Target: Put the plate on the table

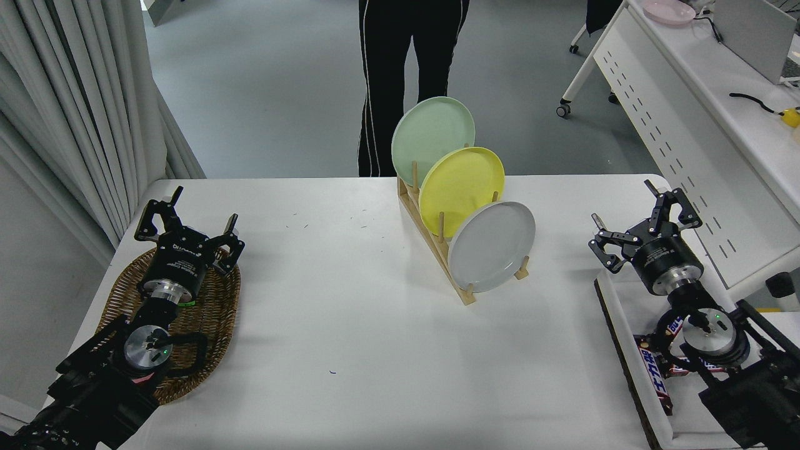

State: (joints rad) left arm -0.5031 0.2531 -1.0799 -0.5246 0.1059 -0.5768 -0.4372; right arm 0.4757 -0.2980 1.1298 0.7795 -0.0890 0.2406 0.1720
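Note:
The light grey plate (492,246) stands on edge in the front slot of a wooden dish rack (437,244) on the white table (350,337). Behind it in the rack stand a yellow plate (459,187) and a pale green plate (432,137). My right gripper (637,219) is open and empty, hovering at the table's right edge, well to the right of the grey plate. My left gripper (187,215) is open and empty, parked at the lower left over a wicker mat.
A brown wicker mat (209,312) lies at the left. A white tray (631,350) with chocolate bars (653,375) sits at the right front. A person in black trousers (406,75) stands at the far side. A white perforated-panel desk (687,125) is at the right.

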